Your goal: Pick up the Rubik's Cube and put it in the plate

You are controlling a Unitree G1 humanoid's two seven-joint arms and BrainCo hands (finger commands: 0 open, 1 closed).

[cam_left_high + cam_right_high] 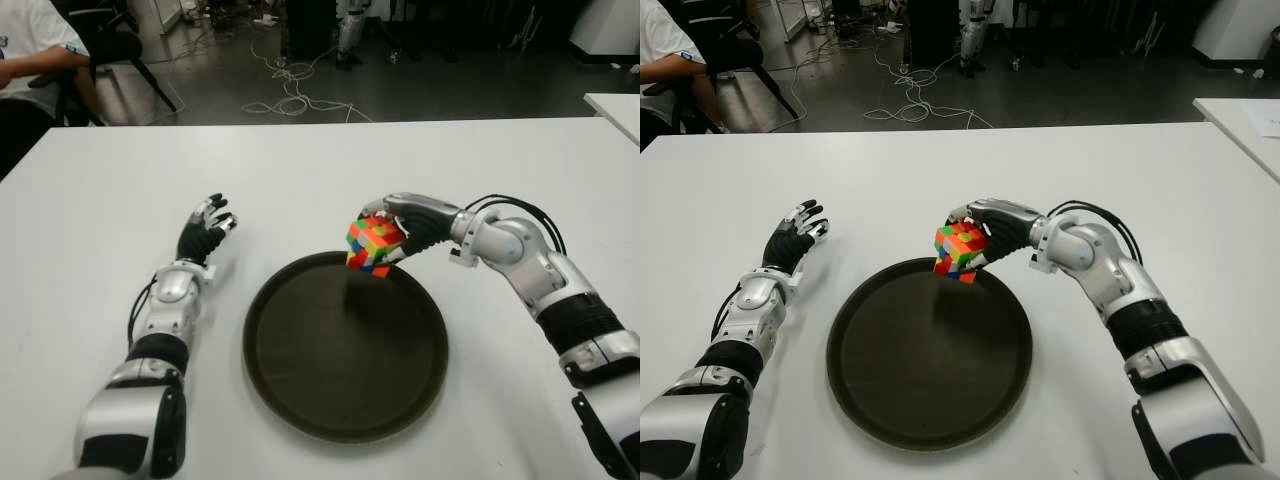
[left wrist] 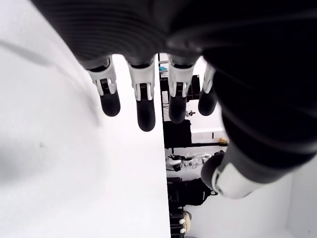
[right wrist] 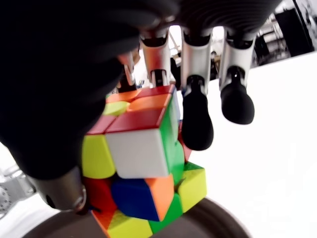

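A multicoloured Rubik's Cube hangs in the air above the far rim of a round dark plate on the white table. My right hand is shut on the cube from the right side, its fingers curled over the top. From the right wrist camera the cube fills the palm, with the plate's rim just beneath it. My left hand shows to the left of the plate, holding nothing, and its fingers are spread and relaxed.
The white table stretches all round the plate. A second white table corner shows at the far right. A seated person is beyond the table's far left corner, with cables on the floor behind.
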